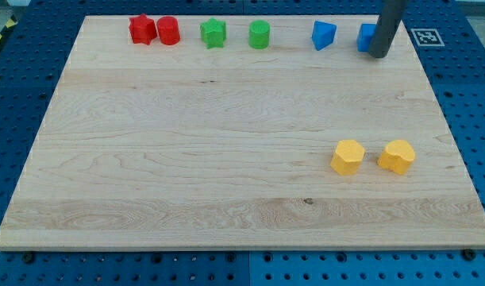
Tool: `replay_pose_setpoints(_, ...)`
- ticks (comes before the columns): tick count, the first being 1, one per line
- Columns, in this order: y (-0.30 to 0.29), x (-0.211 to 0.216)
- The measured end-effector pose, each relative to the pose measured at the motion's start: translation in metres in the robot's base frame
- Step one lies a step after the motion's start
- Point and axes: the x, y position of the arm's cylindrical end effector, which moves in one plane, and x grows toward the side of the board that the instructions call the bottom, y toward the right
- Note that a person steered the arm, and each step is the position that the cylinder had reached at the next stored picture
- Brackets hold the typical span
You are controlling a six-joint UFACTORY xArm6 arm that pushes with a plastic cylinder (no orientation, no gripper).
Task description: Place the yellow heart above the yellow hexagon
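Yellow heart (pixel 397 156) sits just right of the yellow hexagon (pixel 348 156) near the board's lower right; my tip (pixel 379 55), a bare rod holding nothing, stands far off beside a blue block (pixel 367 37). A careless push risks nudging the hexagon

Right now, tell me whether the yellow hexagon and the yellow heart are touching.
Apart. The camera view shows a strip of bare wood between the yellow hexagon and the yellow heart to its right.
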Motion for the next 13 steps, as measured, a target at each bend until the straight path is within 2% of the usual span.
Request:
replay_pose_setpoints(2, 0.003, 0.007)
replay_pose_setpoints(3, -0.035, 0.042)
replay_pose_setpoints(5, -0.181, 0.119)
replay_pose_setpoints(6, -0.228, 0.156)
replay_pose_setpoints(8, -0.164, 0.304)
replay_pose_setpoints(9, -0.1, 0.314)
replay_pose_setpoints(10, -0.022, 0.305)
replay_pose_setpoints(11, 0.001, 0.281)
replay_pose_setpoints(13, -0.038, 0.266)
